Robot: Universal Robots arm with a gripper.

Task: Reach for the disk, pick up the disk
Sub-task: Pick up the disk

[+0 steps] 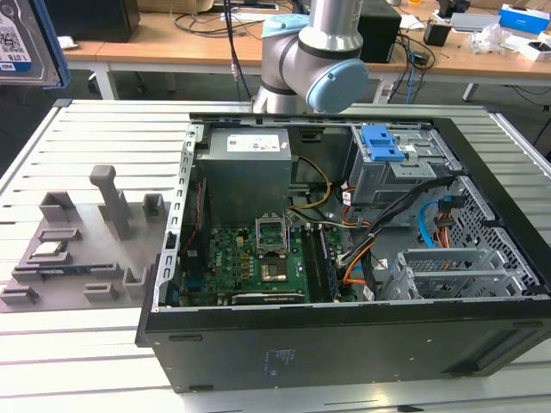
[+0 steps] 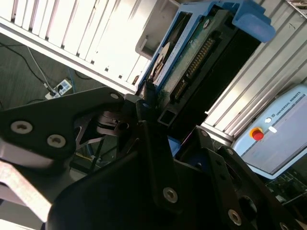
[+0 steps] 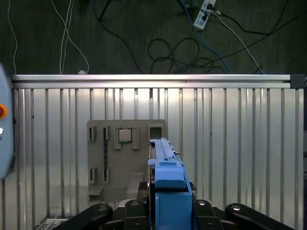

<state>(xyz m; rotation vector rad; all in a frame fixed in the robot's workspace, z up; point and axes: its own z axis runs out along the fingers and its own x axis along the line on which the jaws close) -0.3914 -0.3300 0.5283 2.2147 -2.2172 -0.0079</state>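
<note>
The disk [image 1: 15, 39] hangs high at the exterior view's top left corner, its white barcode label and blue side bracket facing the camera. In both wrist views it is seen edge-on: in the second wrist view the disk [image 2: 201, 52] shows a green circuit board, a connector row and the blue bracket. In the first wrist view the disk [image 3: 166, 165] rises between black fingers [image 3: 135, 210], far above the ribbed table. My gripper [image 2: 163, 127] is shut on the disk's lower end, and that end is hidden by the gripper [image 3: 168, 211].
An open computer case [image 1: 344, 335] lies on the ribbed aluminium table [image 1: 95, 129], with a blue drive-bay latch [image 1: 383, 142] inside. A grey fixture plate [image 1: 77, 249] with a small silver chip [image 1: 47, 250] lies beside it; that plate [image 3: 110, 187] is below the disk. A pendant [image 2: 280, 139] is nearby.
</note>
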